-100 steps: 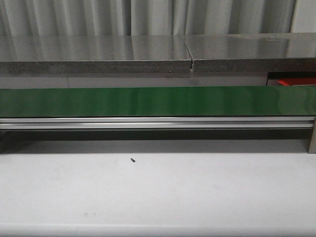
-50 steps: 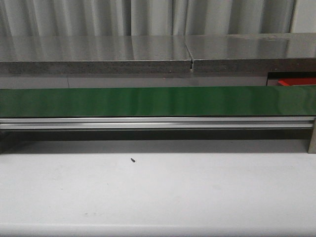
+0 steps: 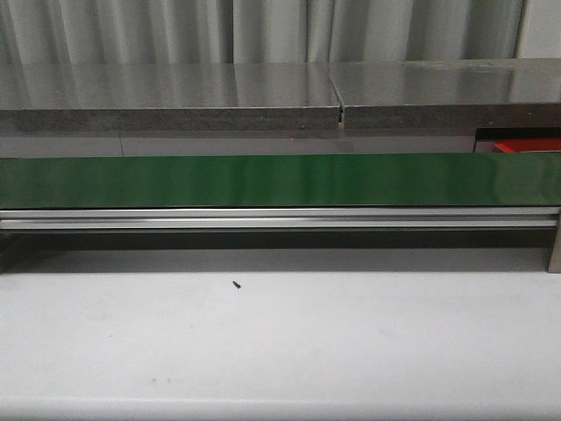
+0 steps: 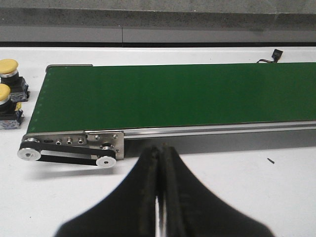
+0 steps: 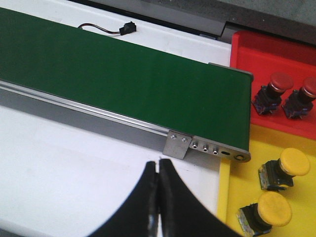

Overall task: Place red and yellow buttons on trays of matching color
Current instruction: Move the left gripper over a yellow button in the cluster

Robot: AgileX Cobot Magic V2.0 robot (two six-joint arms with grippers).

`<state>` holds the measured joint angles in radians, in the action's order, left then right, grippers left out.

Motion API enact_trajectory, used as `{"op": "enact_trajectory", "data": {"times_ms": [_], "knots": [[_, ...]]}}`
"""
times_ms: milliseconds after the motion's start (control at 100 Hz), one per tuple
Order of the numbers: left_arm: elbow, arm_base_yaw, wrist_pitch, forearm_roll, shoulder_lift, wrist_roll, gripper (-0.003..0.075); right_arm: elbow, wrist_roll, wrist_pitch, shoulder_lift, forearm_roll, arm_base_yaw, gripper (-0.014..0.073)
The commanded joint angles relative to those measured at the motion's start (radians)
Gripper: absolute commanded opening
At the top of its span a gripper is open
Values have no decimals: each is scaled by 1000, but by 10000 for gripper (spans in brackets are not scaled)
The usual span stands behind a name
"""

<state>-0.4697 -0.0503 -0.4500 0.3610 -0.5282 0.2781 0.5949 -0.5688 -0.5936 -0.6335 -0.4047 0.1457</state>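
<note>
- No text, label, brand, number or sign can be read in any view.
- The green conveyor belt (image 3: 280, 180) carries no markings.
- The red tray (image 5: 276, 54), the yellow tray (image 5: 296, 143) and the white tabletop (image 3: 280, 351) are unlettered as well.

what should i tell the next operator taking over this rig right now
Left gripper and right gripper: fingers shut, holding nothing.
Conveyor belt carries no buttons.
Done: two red buttons sit on the red tray; two yellow buttons sit on the yellow tray.
Left: two more yellow buttons wait on the table off the belt's other end.
</note>
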Motion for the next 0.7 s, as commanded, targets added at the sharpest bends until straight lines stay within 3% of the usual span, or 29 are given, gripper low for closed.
{"op": "enact_trajectory", "data": {"times_ms": [0, 350, 440, 610, 690], "knots": [[-27, -8, 69, 19, -5, 1, -19, 24, 0, 52, 5, -11, 0, -98], [-21, -8, 65, 19, -5, 1, 11, 24, 0, 52, 5, -11, 0, -98], [-11, -8, 58, 19, -5, 1, 119, 24, 0, 52, 5, -11, 0, -98], [1, -8, 63, 19, -5, 1, 458, 24, 0, 52, 5, -11, 0, -98], [-6, -8, 69, 19, -5, -2, 559, 24, 0, 52, 5, -11, 0, -98]]}}
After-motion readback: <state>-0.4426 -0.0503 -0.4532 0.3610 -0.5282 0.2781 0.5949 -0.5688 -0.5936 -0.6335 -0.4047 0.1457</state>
